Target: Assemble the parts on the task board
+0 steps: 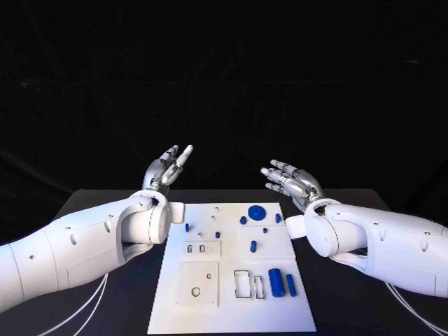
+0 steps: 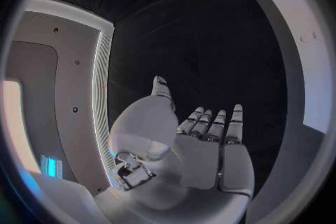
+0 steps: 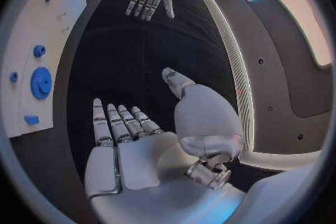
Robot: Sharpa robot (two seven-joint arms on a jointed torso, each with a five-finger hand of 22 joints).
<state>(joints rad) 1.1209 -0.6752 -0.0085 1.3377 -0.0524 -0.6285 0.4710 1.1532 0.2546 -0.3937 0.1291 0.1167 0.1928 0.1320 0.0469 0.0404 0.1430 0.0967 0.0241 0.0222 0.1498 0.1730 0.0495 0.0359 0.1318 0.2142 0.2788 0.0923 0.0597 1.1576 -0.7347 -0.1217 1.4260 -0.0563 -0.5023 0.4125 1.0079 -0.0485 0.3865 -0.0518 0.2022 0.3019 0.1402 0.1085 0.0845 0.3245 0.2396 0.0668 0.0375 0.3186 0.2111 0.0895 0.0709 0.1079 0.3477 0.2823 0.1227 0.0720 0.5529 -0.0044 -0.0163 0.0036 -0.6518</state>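
Observation:
The white task board (image 1: 234, 308) lies in the middle of the black table. On it lie small blue parts: a round gear (image 1: 255, 210) at the far end, a peg (image 1: 253, 246) in the middle and a thick cylinder (image 1: 276, 281) near the front right. My left hand (image 1: 169, 168) is raised above the board's far left corner, fingers straight and apart, holding nothing. My right hand (image 1: 290, 180) hovers above the far right corner, fingers spread, empty too. In the left wrist view the palm (image 2: 203, 157) is bare; in the right wrist view the palm (image 3: 140, 162) is bare and the gear (image 3: 41, 82) lies on the board.
The board (image 3: 42, 22) has rectangular cut-outs (image 1: 247, 282) near its front. A slim blue bar (image 1: 290, 284) lies beside the thick cylinder. Black table surface runs along both sides of the board under my arms. Cables hang near my left arm at the front left.

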